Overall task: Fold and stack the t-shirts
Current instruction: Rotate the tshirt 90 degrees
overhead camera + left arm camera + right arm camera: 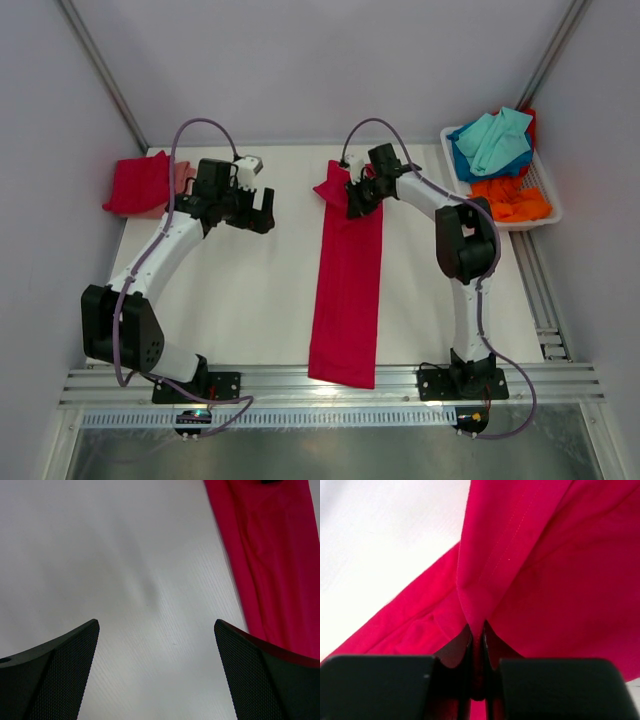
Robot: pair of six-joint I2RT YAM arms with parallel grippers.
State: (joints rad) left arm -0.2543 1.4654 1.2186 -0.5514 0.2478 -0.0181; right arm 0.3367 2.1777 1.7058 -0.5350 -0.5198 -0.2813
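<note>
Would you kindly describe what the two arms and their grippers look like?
Both the left arm and the right arm have white links joined by bulky black joints. A greyish-purple cable loops along each from wrist to base. The left gripper has black fingers with a finely dimpled surface; the right gripper is black too.

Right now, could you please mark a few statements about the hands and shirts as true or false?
1. The right hand is shut on the red shirt. True.
2. The left hand grips that shirt too. False: it is open over bare table.
3. The basket is empty. False: it holds teal cloth and orange cloth.
4. The red shirt lies as a long strip between the arms. True.
</note>
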